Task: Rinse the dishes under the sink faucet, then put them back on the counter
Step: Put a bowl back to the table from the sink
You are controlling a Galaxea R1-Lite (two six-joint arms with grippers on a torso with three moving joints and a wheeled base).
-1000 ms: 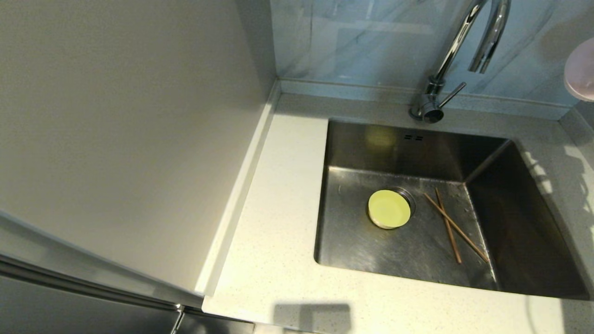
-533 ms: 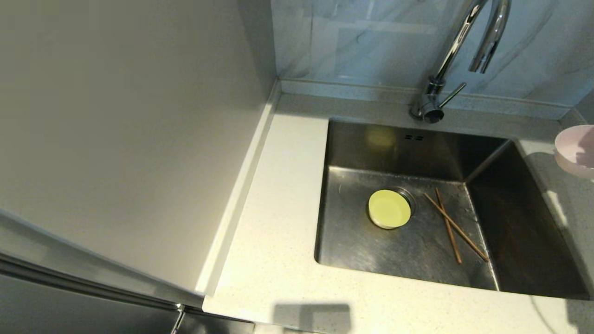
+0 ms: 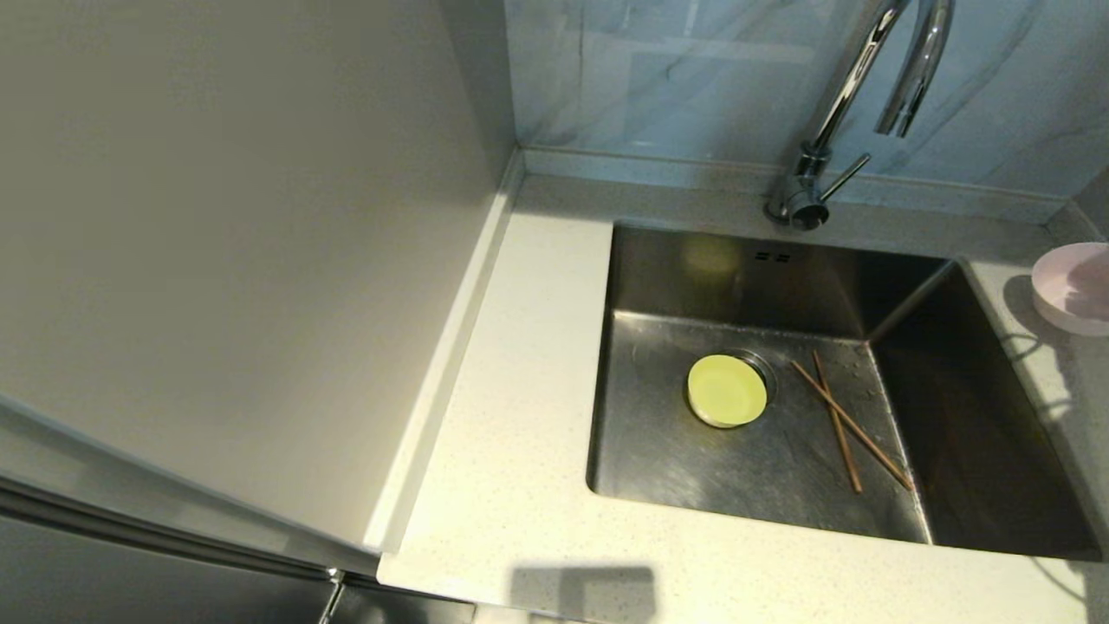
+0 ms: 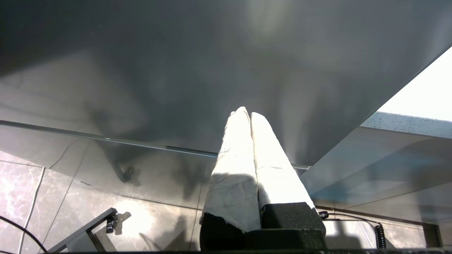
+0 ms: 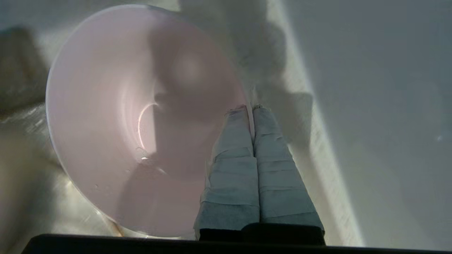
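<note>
A pale pink bowl [image 3: 1073, 288] sits low over the counter [image 3: 520, 390] at the far right, beside the sink [image 3: 693, 468]; I cannot tell if it touches the counter. In the right wrist view my right gripper [image 5: 251, 109] is shut on the rim of the pink bowl [image 5: 134, 116], one finger inside and one outside. A yellow-green bowl [image 3: 726, 390] lies over the drain in the sink. Two brown chopsticks [image 3: 845, 425] lie crossed on the sink floor to its right. The chrome faucet [image 3: 853, 87] arches over the back of the sink. My left gripper [image 4: 246, 112] is shut and parked below the counter.
A grey wall panel [image 3: 217, 260] stands along the counter's left side, with a raised rim [image 3: 450, 347] at its foot. A marbled backsplash [image 3: 676, 78] runs behind the faucet. The faucet lever [image 3: 845, 176] sticks out to the right at its base.
The pink bowl has come down at the right edge, from level with the faucet spout to counter height beside the sink. The yellow-green bowl and chopsticks have not moved.
</note>
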